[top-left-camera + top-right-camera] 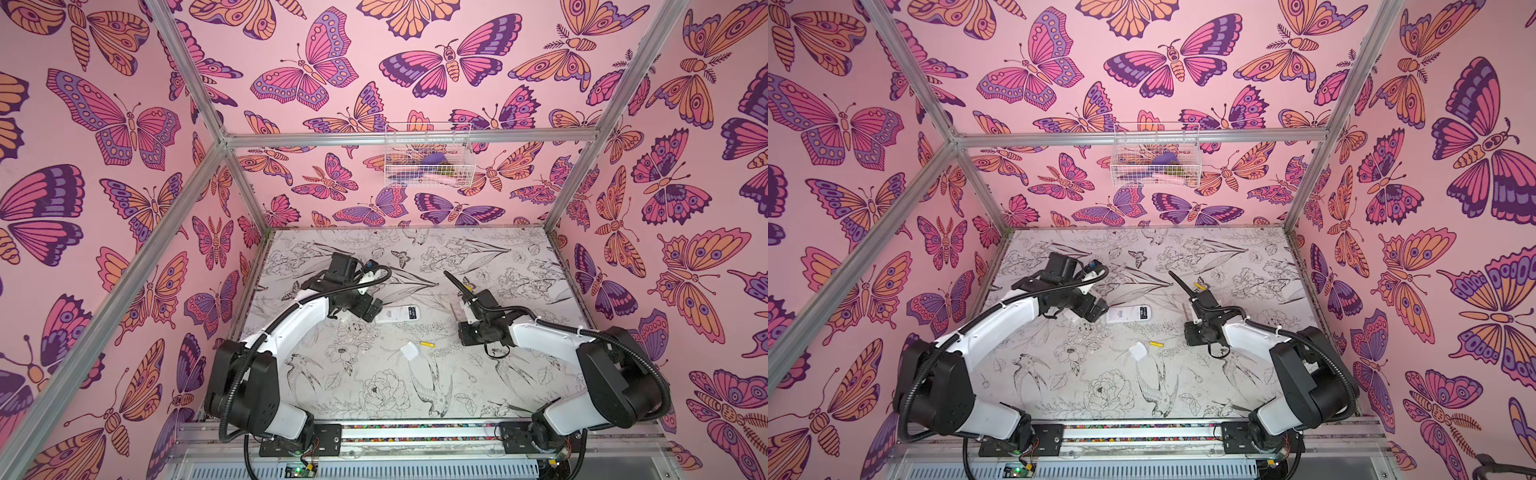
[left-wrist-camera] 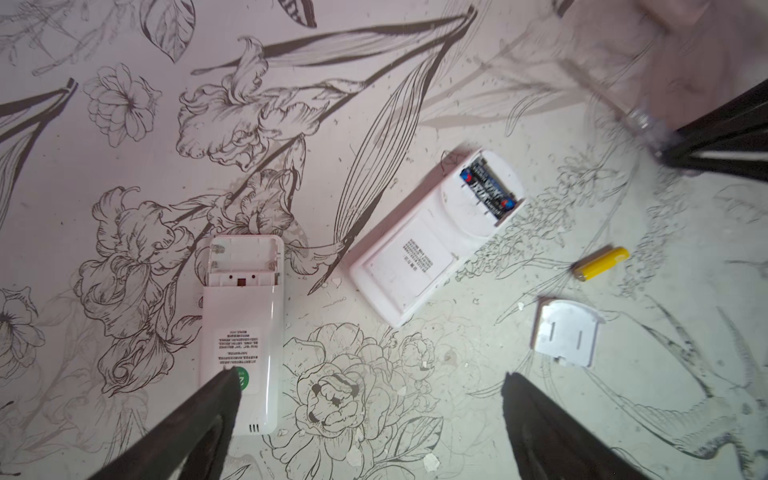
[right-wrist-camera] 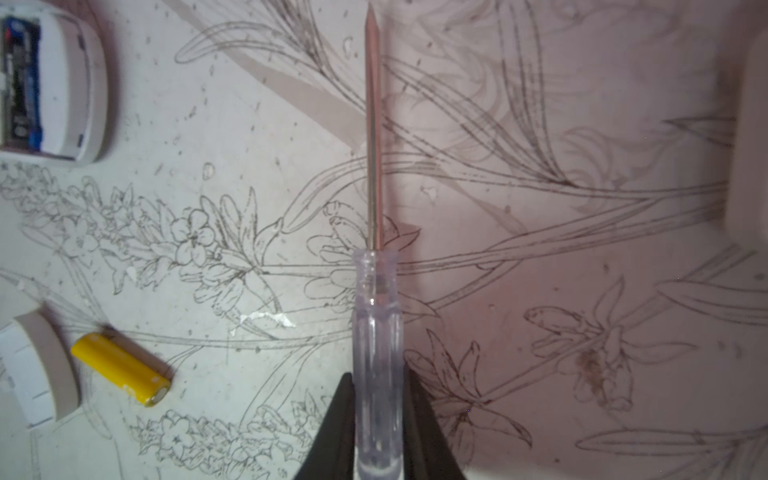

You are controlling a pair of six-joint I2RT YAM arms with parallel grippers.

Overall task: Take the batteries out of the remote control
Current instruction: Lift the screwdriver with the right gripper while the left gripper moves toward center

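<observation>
Black batteries (image 2: 488, 189) lie in the uncovered compartment at one end of a wide white remote (image 2: 432, 241). The remote rests back-up on the flower-printed table (image 2: 415, 83), ahead of the left gripper (image 2: 372, 376). That gripper hangs over the table with its two black fingers (image 2: 552, 432) spread wide and nothing between them. In the left wrist view the tip of one finger overlaps a slim white remote (image 2: 243, 332), also back-up, with its battery bay (image 2: 243, 257) uncovered and empty. A yellow battery (image 2: 600, 262) lies on its side out past the other finger, apart from the wide remote and near a loose white battery cover (image 2: 567, 332).

In both top views the wide remote (image 1: 397, 312) sits just beside the left gripper, between the two grippers. The yellow battery (image 1: 427, 344) and the cover (image 1: 409, 351) lie nearer the robot's base than either gripper.

The right gripper (image 3: 376, 386) is pinched tight on the clear handle of a screwdriver (image 3: 376, 291), whose thin metal shaft runs straight out beyond the fingertips. From this gripper the yellow battery (image 3: 120, 370) lies off to one side, level with the fingers. The wide remote's battery end (image 3: 50, 83) lies on that same side, farther out. A small yellow piece (image 1: 468, 286) shows just beside this gripper, too small to tell what it is.
</observation>
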